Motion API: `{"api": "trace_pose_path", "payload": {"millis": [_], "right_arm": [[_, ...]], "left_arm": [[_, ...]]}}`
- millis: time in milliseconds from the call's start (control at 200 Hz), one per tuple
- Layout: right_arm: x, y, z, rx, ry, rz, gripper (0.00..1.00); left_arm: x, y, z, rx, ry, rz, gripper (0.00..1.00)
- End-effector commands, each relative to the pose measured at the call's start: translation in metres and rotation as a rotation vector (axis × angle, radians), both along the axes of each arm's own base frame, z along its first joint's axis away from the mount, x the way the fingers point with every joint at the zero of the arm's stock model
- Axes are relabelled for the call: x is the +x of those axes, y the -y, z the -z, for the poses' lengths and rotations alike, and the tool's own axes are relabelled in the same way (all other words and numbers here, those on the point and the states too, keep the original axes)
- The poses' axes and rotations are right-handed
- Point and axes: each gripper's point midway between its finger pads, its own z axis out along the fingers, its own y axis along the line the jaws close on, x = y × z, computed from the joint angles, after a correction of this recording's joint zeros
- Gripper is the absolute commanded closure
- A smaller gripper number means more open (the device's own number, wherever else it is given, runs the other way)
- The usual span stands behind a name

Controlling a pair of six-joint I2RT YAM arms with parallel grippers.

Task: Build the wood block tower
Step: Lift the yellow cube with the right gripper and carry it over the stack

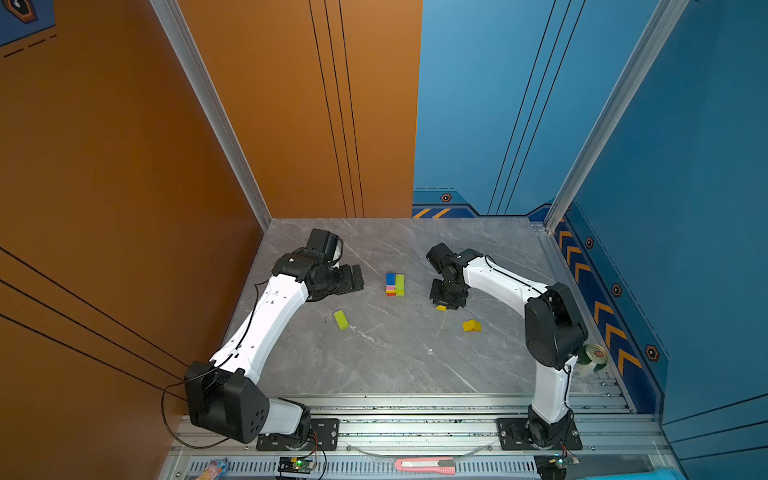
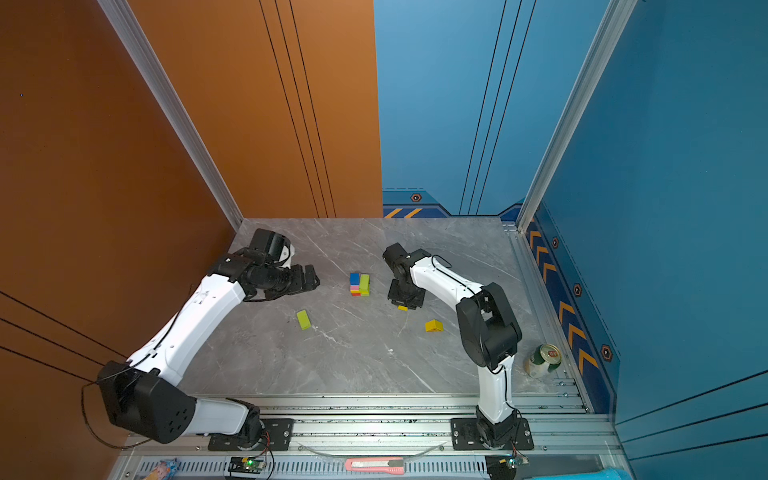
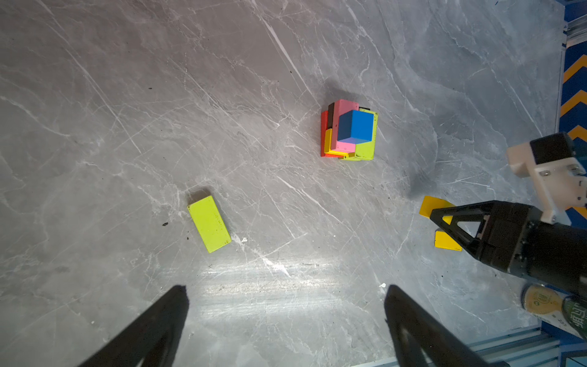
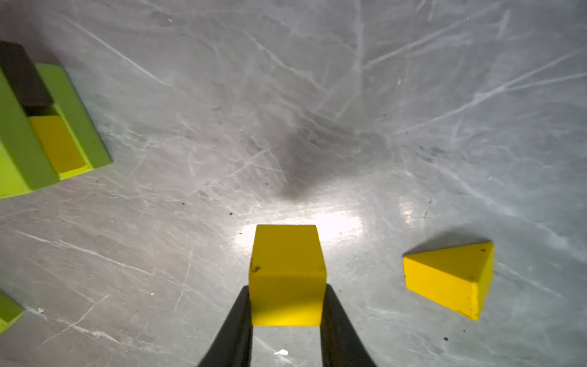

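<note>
A grey, marble-patterned bench [image 1: 374, 365], scuffed with pale scratches and catching a bright glare in the wrist views, is sitting inside a booth. An orange wall [image 1: 124, 166] is closing its left edge and half of the far edge. A blue wall [image 1: 685, 166] with yellow chevrons is running along the rest and down the right edge. Aluminium rails [image 1: 415, 415] are lining the front edge and carrying both arm bases. A pink utility knife [image 1: 426, 464] is lying in front of them.

The tower [image 1: 395, 284] is standing about the middle of the bench, a little towards the far edge. It is showing red at the bottom, yellow and pink above, a blue cube [image 3: 355, 125] on top and an upright lime bar [image 1: 400, 284] against its right side. A loose lime bar [image 1: 340, 320] is lying flat between the tower and the front left corner, well apart from it. A yellow wedge [image 1: 471, 326] is lying towards the right edge.

The right gripper [image 4: 286, 287] is pointing down between the tower and the wedge, clenching a yellow cube [image 4: 287, 254] between its fingers. Whether the cube is touching the bench cannot be told. The left gripper [image 1: 355, 277] is hovering left of the tower with its jaws spread wide, grasping nothing. A green-and-white can [image 1: 592, 359] is sitting by the right edge near the front right corner.
</note>
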Motion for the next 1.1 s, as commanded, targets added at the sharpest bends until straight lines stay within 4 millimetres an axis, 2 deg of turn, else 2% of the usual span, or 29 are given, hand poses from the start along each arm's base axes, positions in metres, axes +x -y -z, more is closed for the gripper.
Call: {"api": "trace_pose_path", "payload": {"millis": [0, 280, 290, 390, 400, 420, 656, 771, 1096], "right_arm": [[-0.001, -0.011, -0.008, 0.016, -0.021, -0.052, 0.73], [0.022, -0.045, -0.031, 0.096, 0.040, -0.114, 0.73], [0.027, -0.048, -0.038, 0.108, 0.058, -0.116, 0.73], [0.036, -0.061, -0.052, 0.141, 0.092, -0.140, 0.73], [0.037, -0.062, -0.044, 0.133, 0.079, -0.141, 0.73], [0.039, -0.064, -0.041, 0.133, 0.077, -0.145, 0.73], [0.059, -0.087, -0.051, 0.170, 0.117, -0.192, 0.73], [0.065, -0.093, -0.048, 0.178, 0.118, -0.203, 0.73], [0.070, -0.106, -0.040, 0.186, 0.106, -0.227, 0.73]], "left_arm": [[-0.001, -0.007, -0.003, 0.007, 0.025, -0.001, 0.02], [0.005, -0.012, -0.004, -0.003, 0.034, -0.016, 0.02], [0.005, -0.013, -0.004, -0.002, 0.036, -0.016, 0.02], [0.008, -0.014, -0.004, -0.008, 0.040, -0.021, 0.02], [0.009, -0.014, -0.004, -0.008, 0.039, -0.024, 0.02], [0.009, -0.014, -0.004, -0.008, 0.040, -0.024, 0.02], [0.014, -0.018, 0.000, -0.011, 0.032, -0.036, 0.02], [0.017, -0.020, 0.000, -0.012, 0.029, -0.040, 0.02], [0.022, -0.023, 0.003, -0.018, 0.018, -0.045, 0.02]]}}
